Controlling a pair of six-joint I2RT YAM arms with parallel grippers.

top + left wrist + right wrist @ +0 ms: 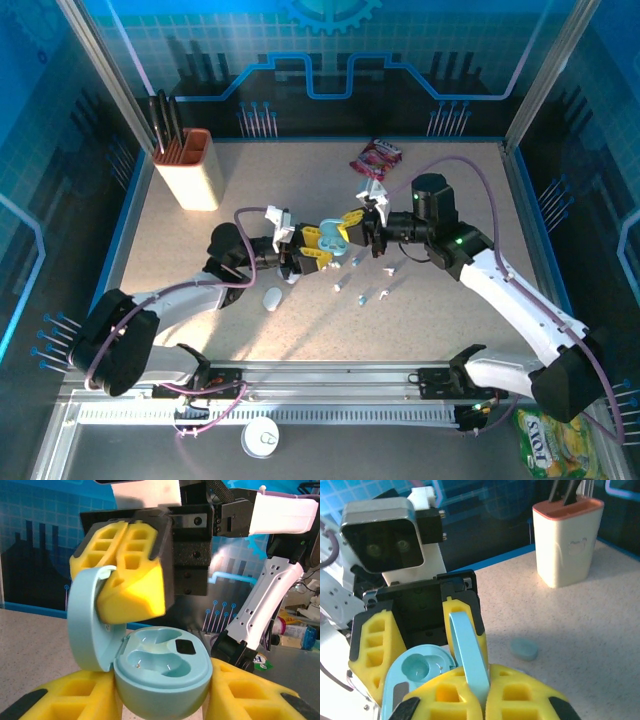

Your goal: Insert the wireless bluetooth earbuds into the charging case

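Observation:
A light-blue charging case [165, 672] is held above the table with its lid [87, 620] swung open and both sockets empty. My left gripper [160, 702] holds the case's base, one yellow finger on each side. My right gripper [485, 695] is shut on the lid [470, 650], seen edge-on between its pads. From above, the left gripper [310, 254] and right gripper [353, 232] meet at the case [327, 238] in mid-table. Several tiny earbuds [362, 298], white and light blue, lie loose on the table just in front of the grippers.
A closed white case [272, 298] lies near the left arm. A small light-blue pebble-shaped thing [524, 649] rests on the table beyond the grippers. A knife block [190, 170] stands back left, a snack packet [376, 158] at the back. Printed panels stand at the table's back and sides.

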